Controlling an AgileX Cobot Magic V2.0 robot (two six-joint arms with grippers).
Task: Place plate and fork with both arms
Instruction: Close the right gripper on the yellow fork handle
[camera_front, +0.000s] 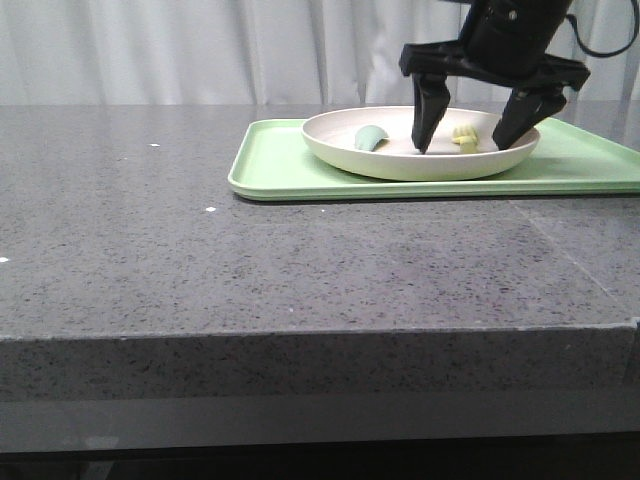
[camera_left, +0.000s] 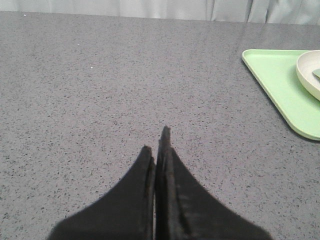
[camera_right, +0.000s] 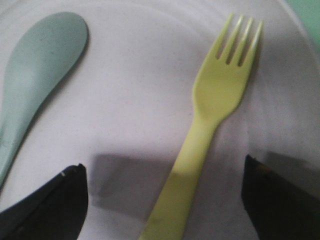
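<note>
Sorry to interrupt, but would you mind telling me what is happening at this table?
The right tool hangs open over the plate, one finger on either side of the yellow fork, which lies there beside a green spoon. The plate sits on a green tray. The left tool is shut and empty above the grey table.

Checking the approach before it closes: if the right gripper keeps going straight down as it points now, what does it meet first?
Most likely the fork: its handle lies between the open fingers of the right gripper, on the plate. Depth is unclear, so the fingertips might touch the plate first.
</note>
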